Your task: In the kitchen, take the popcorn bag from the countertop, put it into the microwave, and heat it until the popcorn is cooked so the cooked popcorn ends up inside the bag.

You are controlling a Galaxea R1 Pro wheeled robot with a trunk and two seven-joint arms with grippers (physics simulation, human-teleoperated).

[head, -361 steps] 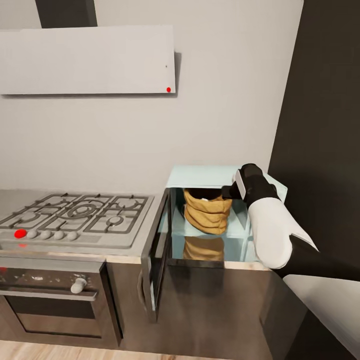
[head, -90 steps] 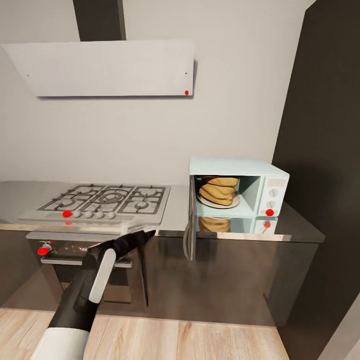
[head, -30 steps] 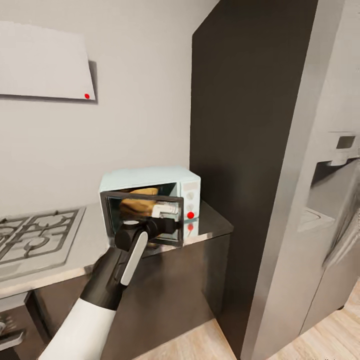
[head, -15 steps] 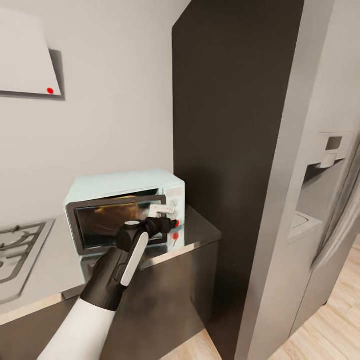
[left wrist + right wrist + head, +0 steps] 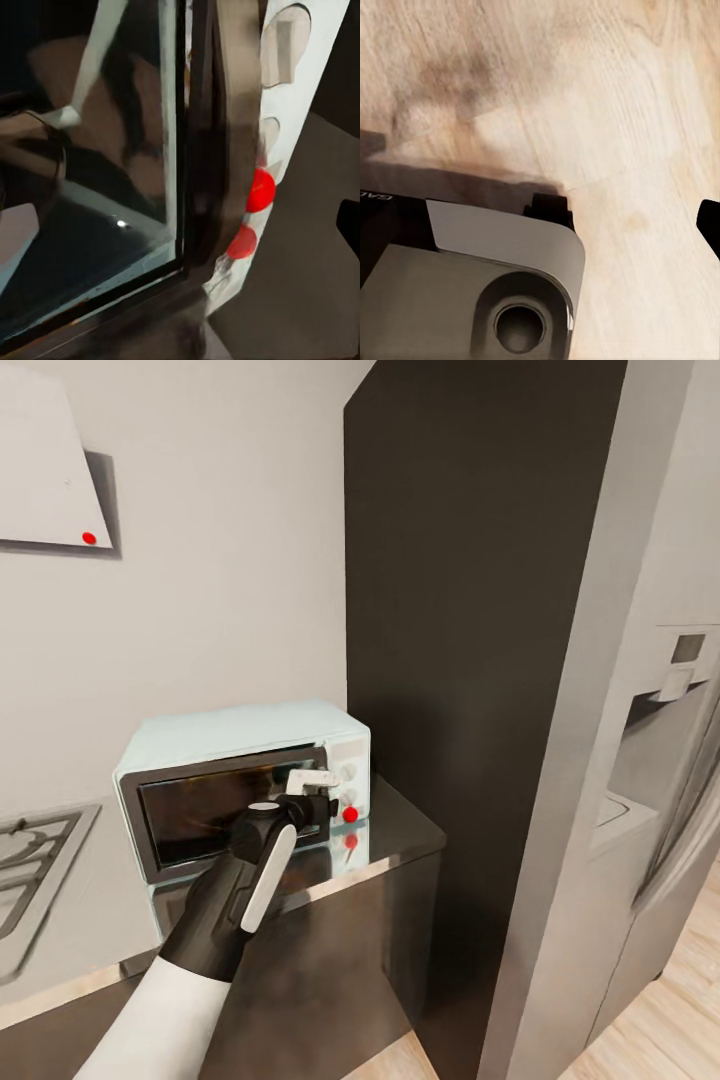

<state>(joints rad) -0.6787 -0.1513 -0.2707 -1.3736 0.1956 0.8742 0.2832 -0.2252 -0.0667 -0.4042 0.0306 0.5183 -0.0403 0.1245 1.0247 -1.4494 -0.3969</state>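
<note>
Microwave (image 5: 240,732) door now shut (left gripper (image 5: 312,792) against it)

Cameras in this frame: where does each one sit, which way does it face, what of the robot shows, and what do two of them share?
Head view: high on the robot, looking forward and down at the microwave on the countertop; the left arm reaches to the door, left gripper at the door's edge.
Left wrist view: near that gripper, facing the glass door and the red light up close.
Right wrist view: pointing down at the wood floor, with the robot's base below.
Shared: head and left wrist views both show the microwave door and red light.
</note>
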